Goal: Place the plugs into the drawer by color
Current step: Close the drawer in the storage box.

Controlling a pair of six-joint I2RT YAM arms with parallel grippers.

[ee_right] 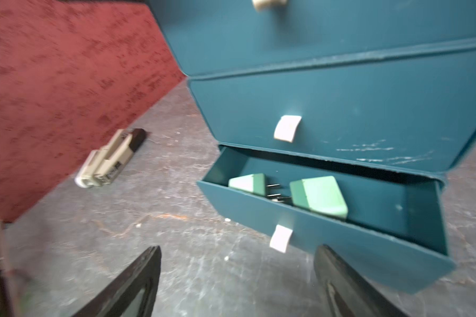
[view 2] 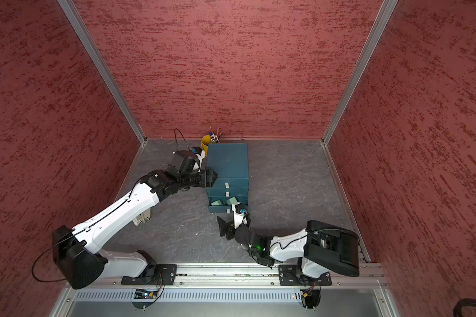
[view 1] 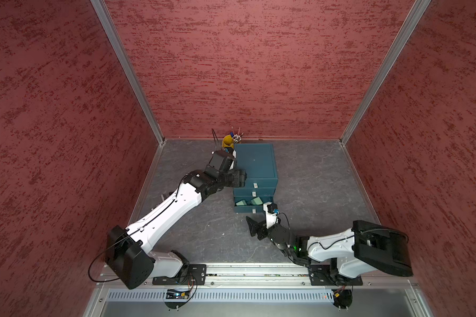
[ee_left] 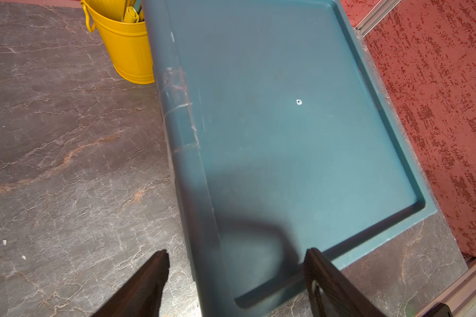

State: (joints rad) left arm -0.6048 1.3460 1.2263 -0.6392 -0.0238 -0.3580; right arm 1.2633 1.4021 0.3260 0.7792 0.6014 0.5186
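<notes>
Worktop carries the drawer, its bottom tray pulled out. Left tool stands wide astride the chest's top edge. Right tool gapes wide and empty before the tray, where two mint green plugs lie.

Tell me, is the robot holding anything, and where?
Nothing is held. The right gripper hangs empty, jaws apart, before the open bottom drawer. The left gripper straddles the top edge of the chest, jaws apart.

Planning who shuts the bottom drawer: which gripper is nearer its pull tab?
Right. The right gripper hovers just in front of the pull tab; the left gripper is at the top edge of the chest.
</notes>
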